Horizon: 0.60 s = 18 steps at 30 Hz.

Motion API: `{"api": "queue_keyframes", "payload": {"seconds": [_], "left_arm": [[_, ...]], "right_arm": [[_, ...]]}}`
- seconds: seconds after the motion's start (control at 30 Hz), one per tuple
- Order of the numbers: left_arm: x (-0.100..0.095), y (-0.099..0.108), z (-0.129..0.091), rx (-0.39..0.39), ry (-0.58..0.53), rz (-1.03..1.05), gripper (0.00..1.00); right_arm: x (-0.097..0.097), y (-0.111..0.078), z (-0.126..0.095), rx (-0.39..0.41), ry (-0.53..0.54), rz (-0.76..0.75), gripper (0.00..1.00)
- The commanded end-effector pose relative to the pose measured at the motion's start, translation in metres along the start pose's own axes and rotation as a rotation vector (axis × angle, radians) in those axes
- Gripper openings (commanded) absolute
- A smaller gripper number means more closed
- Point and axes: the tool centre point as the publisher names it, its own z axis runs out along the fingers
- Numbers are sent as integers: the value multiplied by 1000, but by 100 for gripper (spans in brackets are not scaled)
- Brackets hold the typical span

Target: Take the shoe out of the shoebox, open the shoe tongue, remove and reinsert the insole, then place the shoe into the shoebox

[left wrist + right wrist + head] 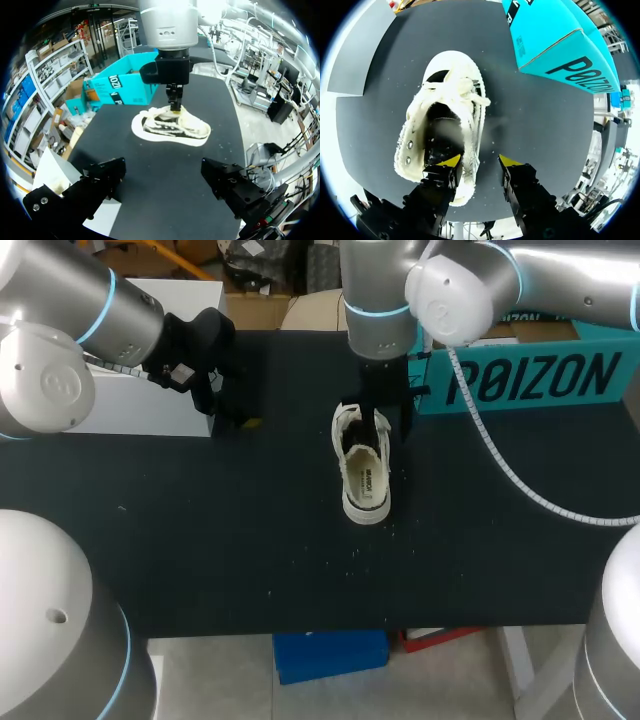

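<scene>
Straddling the white sneaker's (365, 480) side wall, my right jaws stand apart; my left jaws gape, well clear.

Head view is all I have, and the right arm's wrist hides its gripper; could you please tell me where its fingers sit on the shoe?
Observer: In the right wrist view the right gripper straddles the side wall of the shoe, one finger inside the opening, one outside.
Operator: Thank you; is it clamped on that wall?
Observer: No; bare table shows between the outer fingertip and the wall.
Operator: And the left gripper, please?
Observer: Its wrist view shows the left gripper open, nothing between its fingers.
</scene>
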Motion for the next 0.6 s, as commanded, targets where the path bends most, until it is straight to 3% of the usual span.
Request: {"api": "queue_keyframes", "payload": {"seconds": [0.03, 0.6], "left_arm": [[1, 0, 0, -2, -3, -1, 100], [1, 0, 0, -2, -3, -1, 100]], "right_arm": [[5, 3, 10, -1, 0, 4, 40], [10, 1, 32, -54, -60, 44, 32]]}}
